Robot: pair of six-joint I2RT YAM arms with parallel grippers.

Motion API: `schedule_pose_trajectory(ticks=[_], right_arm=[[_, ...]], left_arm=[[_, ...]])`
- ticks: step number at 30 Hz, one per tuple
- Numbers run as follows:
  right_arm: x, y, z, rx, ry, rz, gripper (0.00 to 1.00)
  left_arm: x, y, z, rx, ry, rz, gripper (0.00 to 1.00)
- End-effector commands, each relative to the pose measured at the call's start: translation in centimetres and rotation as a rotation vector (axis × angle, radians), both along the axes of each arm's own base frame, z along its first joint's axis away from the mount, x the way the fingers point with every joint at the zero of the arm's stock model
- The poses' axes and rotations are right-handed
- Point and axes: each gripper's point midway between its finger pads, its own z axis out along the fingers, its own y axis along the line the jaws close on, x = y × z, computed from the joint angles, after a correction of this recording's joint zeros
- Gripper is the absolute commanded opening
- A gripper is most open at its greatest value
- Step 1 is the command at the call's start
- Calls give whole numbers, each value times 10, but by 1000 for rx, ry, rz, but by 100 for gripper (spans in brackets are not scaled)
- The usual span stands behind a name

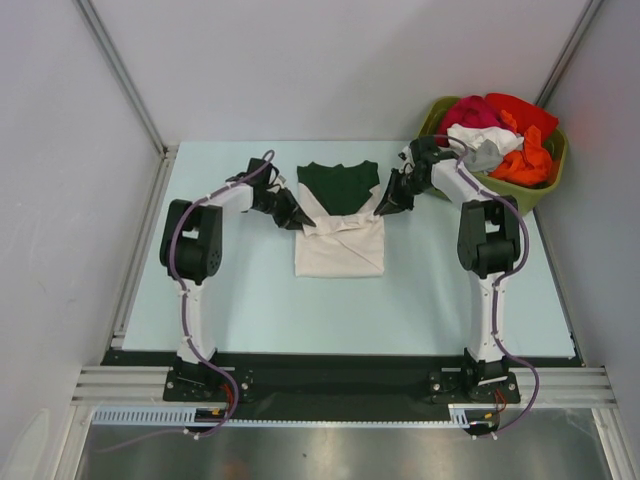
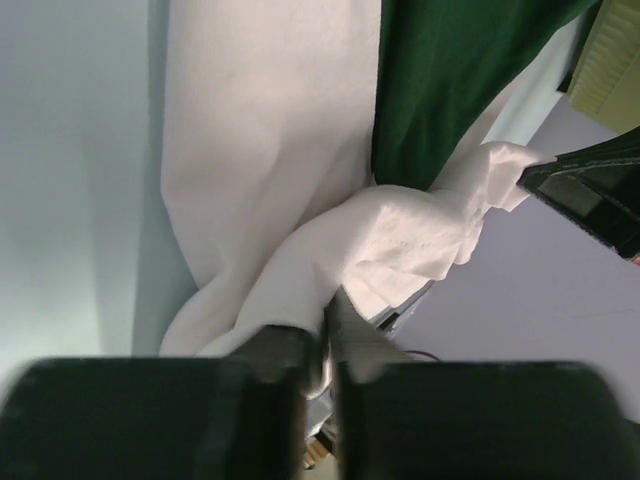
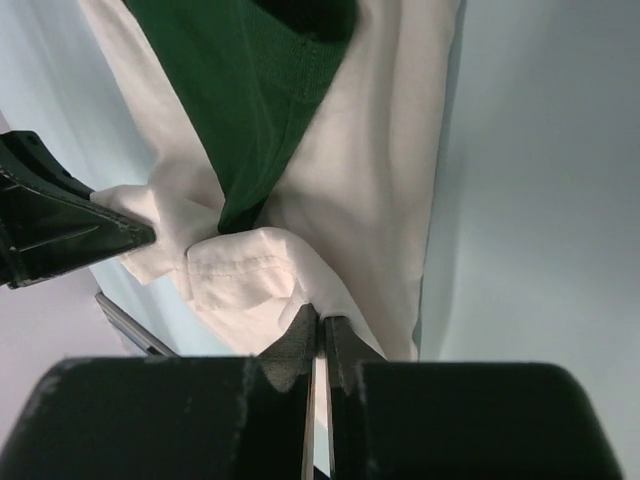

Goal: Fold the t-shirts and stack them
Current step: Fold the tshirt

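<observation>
The left hand [image 2: 325, 335] has its two fingers pressed almost together, and a pinch of white cloth sits between them. The right hand [image 3: 318, 335] is closed in the same way on another corner of the same cloth. The two hands stand near each other above the middle of the surface [image 1: 250, 300], and the two held corners are almost the cloth's width apart.

The cloth belongs to the cream-white t-shirt [image 1: 340, 250], which lies flat as a narrow rectangle between the two arms. Just behind it, and touching it, lies the dark green t-shirt [image 1: 340, 185]. The two overlap at that edge, but I cannot tell surely which layer is below.

In my judgement this fabric is light, soft and limp. It will hang and wrinkle when lifted, and a small pinch can slip out. It seems better to hold it at a hem or a folded edge, with both hands far enough apart, so the fold stays straight.

At the far right corner stands an olive tub [image 1: 530, 200] with more clothes [image 1: 500, 130] inside.
</observation>
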Motion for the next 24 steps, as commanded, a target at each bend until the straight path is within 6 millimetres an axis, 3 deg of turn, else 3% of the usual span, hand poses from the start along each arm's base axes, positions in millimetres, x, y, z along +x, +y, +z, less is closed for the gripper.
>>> schedule_pose_trajectory(ticks=[1,4,6,8,9,11,12,15,16,20,24], right_arm=[[14,-9,7,-37,-49,5,7],[21,-17,7,-69,-73,1,21],[32,-22,17,-91,-123,13,39],[40,-26,36,-123,-185,28,48],[35,-29,45,-141,-186,33,57],[31,-35,57,-181,-211,35,59],[21,-37,71,-186,-235,34,59],[-4,-29,72,-177,-249,28,57],[-13,-16,71,-169,-251,45,57],[-31,3,52,-271,-268,-5,54],[-32,26,48,-350,-358,-57,54]], left_arm=[[16,0,15,-14,-22,5,23],[26,7,24,41,-78,-13,39],[36,22,33,140,-154,-8,45],[38,37,59,198,-229,-4,52],[40,43,67,234,-260,8,54],[34,48,79,257,-298,0,54],[30,49,99,258,-343,4,54],[14,47,109,277,-386,-21,50],[7,45,104,279,-374,-37,45],[-24,11,90,302,-375,-140,44],[-41,-24,71,291,-386,-172,45]])
